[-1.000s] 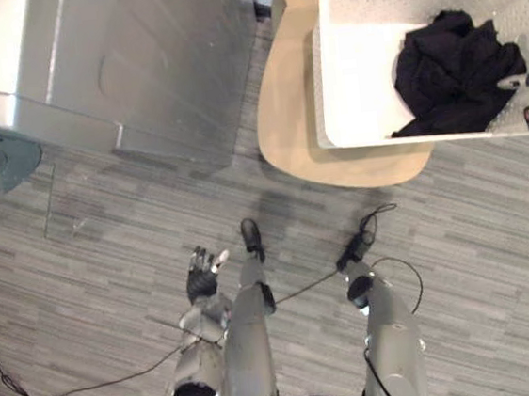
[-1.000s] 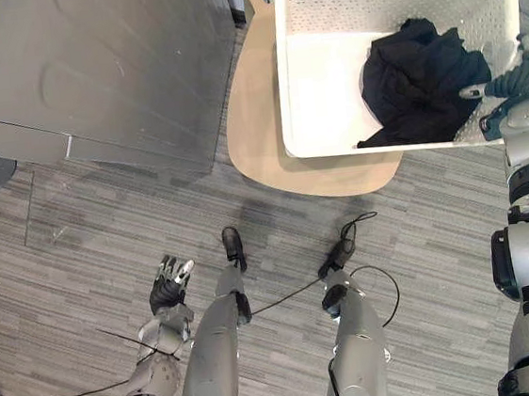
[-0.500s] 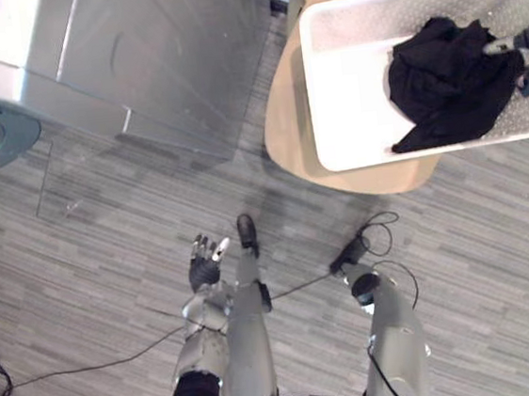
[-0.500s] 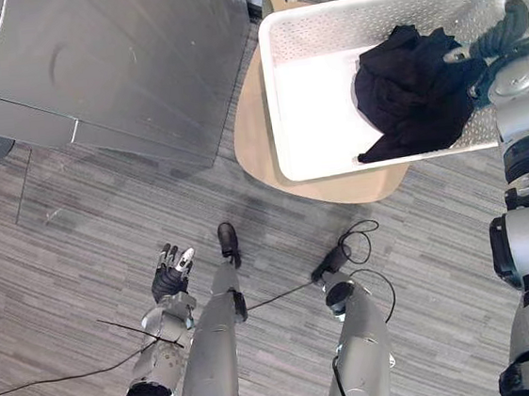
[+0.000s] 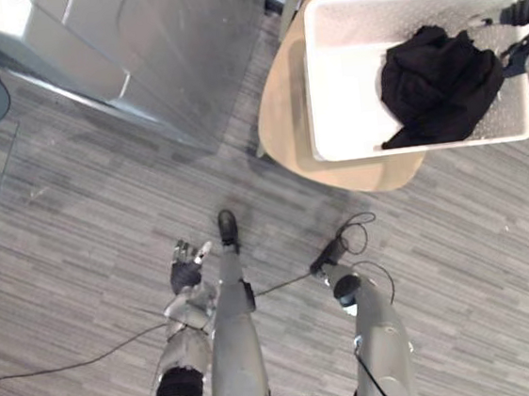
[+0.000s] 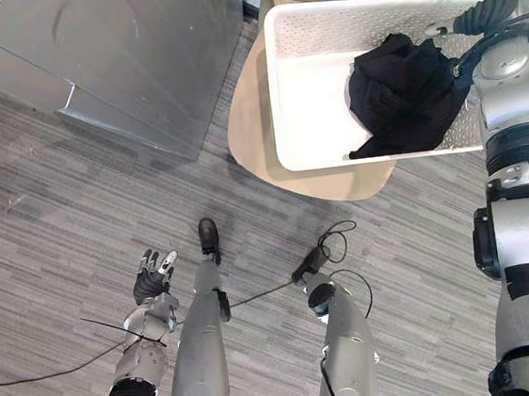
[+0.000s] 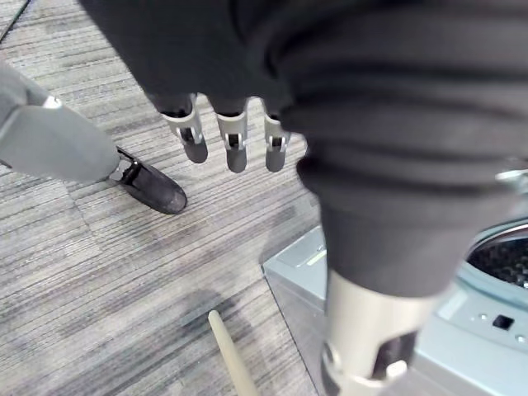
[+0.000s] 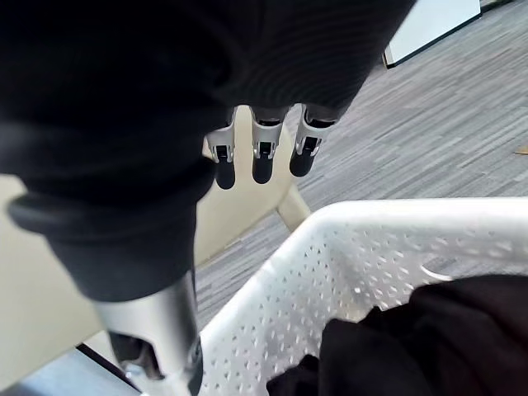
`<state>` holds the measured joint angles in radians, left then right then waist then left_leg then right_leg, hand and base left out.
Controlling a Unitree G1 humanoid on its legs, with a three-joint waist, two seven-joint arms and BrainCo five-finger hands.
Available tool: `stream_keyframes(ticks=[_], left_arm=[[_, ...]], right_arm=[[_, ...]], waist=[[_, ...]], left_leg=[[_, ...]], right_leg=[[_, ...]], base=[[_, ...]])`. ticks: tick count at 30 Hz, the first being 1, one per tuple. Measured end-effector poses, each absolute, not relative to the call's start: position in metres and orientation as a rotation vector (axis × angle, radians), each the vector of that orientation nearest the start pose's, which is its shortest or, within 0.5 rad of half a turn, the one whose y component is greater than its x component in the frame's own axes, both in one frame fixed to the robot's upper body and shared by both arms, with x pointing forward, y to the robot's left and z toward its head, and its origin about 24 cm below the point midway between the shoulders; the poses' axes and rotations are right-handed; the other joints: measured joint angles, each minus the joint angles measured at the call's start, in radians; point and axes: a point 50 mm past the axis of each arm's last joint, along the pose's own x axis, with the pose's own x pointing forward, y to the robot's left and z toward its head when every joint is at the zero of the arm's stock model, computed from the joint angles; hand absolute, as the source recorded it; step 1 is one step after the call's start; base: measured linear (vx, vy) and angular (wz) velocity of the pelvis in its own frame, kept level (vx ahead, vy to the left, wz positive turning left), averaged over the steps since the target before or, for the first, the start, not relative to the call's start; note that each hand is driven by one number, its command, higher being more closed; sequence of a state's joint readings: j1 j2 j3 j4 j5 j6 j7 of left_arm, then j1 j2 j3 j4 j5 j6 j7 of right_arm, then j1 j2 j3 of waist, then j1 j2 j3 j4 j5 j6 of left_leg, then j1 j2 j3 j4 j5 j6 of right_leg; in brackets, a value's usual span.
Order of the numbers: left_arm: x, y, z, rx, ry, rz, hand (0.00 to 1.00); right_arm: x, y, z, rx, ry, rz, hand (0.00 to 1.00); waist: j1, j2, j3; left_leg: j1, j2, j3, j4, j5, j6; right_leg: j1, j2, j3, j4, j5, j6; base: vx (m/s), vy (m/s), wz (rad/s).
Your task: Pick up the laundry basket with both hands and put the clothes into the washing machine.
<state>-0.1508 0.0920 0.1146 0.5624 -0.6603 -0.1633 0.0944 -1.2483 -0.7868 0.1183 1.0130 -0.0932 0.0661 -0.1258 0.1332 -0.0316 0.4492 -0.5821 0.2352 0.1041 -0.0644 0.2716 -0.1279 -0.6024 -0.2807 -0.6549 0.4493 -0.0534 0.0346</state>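
Two hands are open, and neither holds anything. The right hand [image 6: 484,16] hangs over the far right corner of the white laundry basket [image 6: 359,13]. In its wrist view the fingers [image 8: 261,157] are straight and side by side, their dark tips clear of the perforated rim just below them. The thumb stands apart from the fingers and closes on nothing.

The black clothes [image 6: 400,89] lie bunched inside the basket, just beside this hand and on the side nearest it, with the rest of the basket's bottom bare. The basket sits on a tan chair [image 6: 253,133], whose seat shows beyond the basket on the side away from the right hand.

The left hand [image 6: 150,278] is low over the grey striped floor [image 5: 88,226], well apart from the basket and the chair. Its fingers [image 7: 235,144] are straight, slightly spread, and touch nothing. The silver washing machine [image 5: 173,47] stands ahead of this hand, between it and the far wall, with the chair just beside the machine's corner. A part of the machine's round opening shows past the hand's thumb in its wrist view.
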Motion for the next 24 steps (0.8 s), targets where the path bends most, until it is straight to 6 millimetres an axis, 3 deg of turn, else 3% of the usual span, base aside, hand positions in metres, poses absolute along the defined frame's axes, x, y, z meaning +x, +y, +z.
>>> stream_keyframes(ticks=[6, 10, 18, 23, 24], left_arm=[[0.260, 0.205, -0.033, -0.579, 0.225, 0.376, 0.00], [0.261, 0.204, -0.032, -0.589, 0.219, 0.372, 0.00], [0.270, 0.186, -0.013, -0.660, 0.142, 0.290, 0.00], [0.276, 0.174, 0.005, -0.717, 0.066, 0.213, 0.00], [0.276, 0.174, 0.006, -0.723, 0.063, 0.211, 0.00]], right_arm=[[0.385, -0.315, 0.297, -0.673, -0.172, -0.508, 0.00], [0.393, -0.301, 0.286, -0.740, -0.140, -0.450, 0.00], [0.397, -0.295, 0.272, -0.865, -0.073, -0.390, 0.00], [0.393, -0.304, 0.276, -0.953, -0.061, -0.396, 0.00], [0.393, -0.305, 0.277, -0.960, -0.058, -0.403, 1.00]], waist=[[0.012, 0.000, 0.000], [0.011, 0.000, 0.000], [-0.005, 0.001, 0.000], [-0.008, 0.003, -0.001], [-0.007, 0.003, -0.001]], left_leg=[[-0.045, -0.009, -0.009, -0.027, 0.035, 0.010], [-0.055, -0.012, -0.004, -0.027, 0.037, 0.009], [-0.109, -0.029, -0.006, -0.027, 0.040, 0.007], [-0.156, -0.047, -0.017, -0.027, 0.048, 0.008], [-0.164, -0.047, -0.019, -0.027, 0.050, 0.005]], right_leg=[[-0.051, -0.011, 0.000, 0.003, -0.005, -0.009], [-0.066, -0.020, -0.002, 0.011, -0.005, -0.008], [-0.144, -0.079, -0.033, 0.096, -0.010, -0.003], [-0.197, -0.112, -0.037, 0.141, -0.033, -0.010], [-0.207, -0.116, -0.040, 0.151, -0.033, -0.010]], base=[[0.04, -0.020, 0.07], [0.09, -0.017, -0.02], [0.07, -0.022, 0.05], [0.04, -0.047, 0.12], [0.03, -0.071, 0.06]])
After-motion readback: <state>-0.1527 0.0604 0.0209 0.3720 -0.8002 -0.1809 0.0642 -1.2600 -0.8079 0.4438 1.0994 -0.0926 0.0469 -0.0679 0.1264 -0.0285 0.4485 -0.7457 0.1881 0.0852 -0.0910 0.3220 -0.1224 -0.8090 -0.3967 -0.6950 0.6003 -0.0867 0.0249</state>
